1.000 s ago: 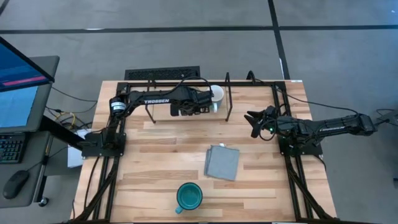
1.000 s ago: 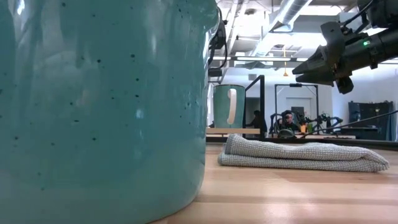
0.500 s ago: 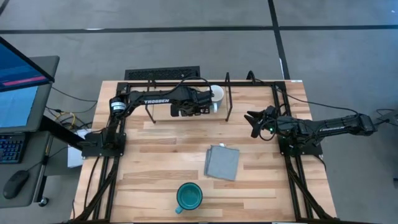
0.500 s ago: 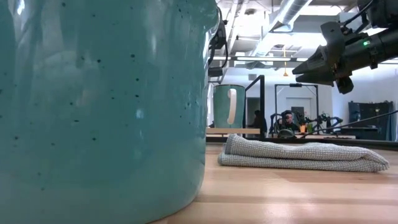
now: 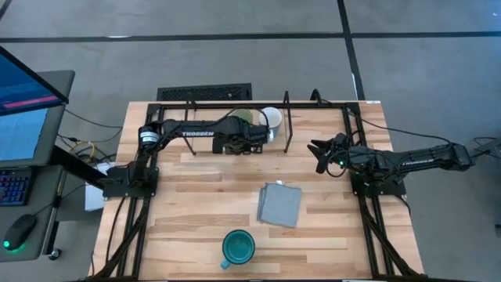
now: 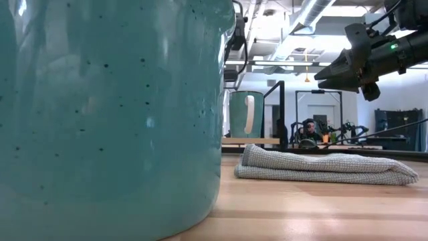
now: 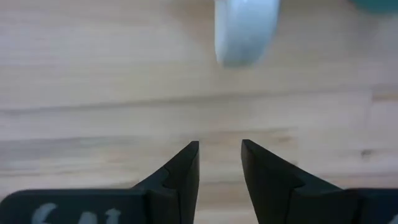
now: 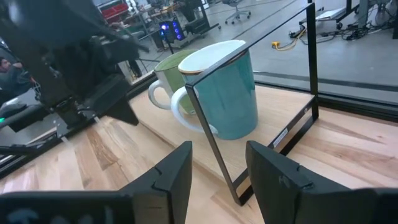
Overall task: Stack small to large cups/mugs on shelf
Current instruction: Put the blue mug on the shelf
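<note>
Light-green mug (image 5: 245, 117) newly uncovered beside white-rimmed mug (image 5: 271, 119); left gripper (image 5: 254, 139) drawn back, empty.

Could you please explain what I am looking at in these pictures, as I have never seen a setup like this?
This is a robot with two dark arms at a wooden table. One picture looks straight down from above, one looks level across the tabletop, and two come from cameras on the arms' wrists.

At the far edge stands a low wire shelf holding two mugs: a teal mug with a white inside and a light-green mug beside it. A grey folded cloth lies mid-table, and a larger teal mug stands near the front edge, so it fills the low picture.

The left gripper is at the shelf by the mugs, open and empty. The right gripper hangs above the table's right side, also open and holding nothing.
</note>
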